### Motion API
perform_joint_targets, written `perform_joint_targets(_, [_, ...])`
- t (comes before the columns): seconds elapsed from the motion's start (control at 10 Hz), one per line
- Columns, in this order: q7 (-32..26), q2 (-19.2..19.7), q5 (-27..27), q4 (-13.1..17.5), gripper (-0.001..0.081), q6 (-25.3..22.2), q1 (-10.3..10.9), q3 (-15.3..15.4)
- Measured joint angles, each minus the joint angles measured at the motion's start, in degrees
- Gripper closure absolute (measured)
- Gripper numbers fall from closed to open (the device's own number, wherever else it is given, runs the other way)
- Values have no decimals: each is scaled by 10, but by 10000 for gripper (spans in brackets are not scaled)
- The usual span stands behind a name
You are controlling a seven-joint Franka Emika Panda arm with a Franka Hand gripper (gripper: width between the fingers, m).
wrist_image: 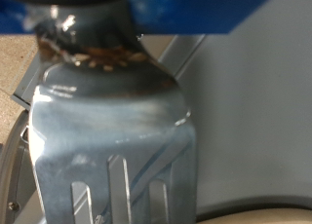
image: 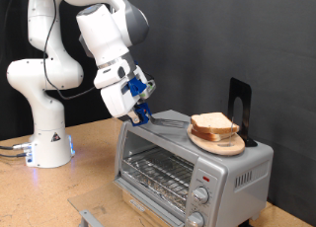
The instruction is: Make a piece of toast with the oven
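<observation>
My gripper (image: 140,104), with blue fingers, is shut on the handle of a slotted metal spatula (image: 166,118). It hangs over the top of the silver toaster oven (image: 232,173), at that top's left end in the exterior view. The spatula blade points at a stack of white bread slices (image: 212,122) on a round wooden plate (image: 219,145) on the oven's top. The blade stops just short of the plate. The oven's wire rack (image: 158,170) and two knobs (image: 199,197) show at the front. In the wrist view the spatula (wrist_image: 112,136) fills the picture below the blue fingers (wrist_image: 195,10).
A black upright stand (image: 240,99) rises behind the plate on the oven. The robot's white base (image: 49,138) stands on the wooden table (image: 89,183) at the exterior view's left. A grey metal part (image: 94,217) lies at the bottom edge in front of the oven.
</observation>
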Motion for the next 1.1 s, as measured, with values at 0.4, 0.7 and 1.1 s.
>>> perform_joint_targets(0.4, [7, 9, 0, 10, 406, 5, 0, 7])
perform_joint_targets(0.7, [9, 10, 0, 18, 406, 6, 0, 6])
perform_joint_targets(1.1, [8, 9, 4, 30, 406, 0, 1, 6])
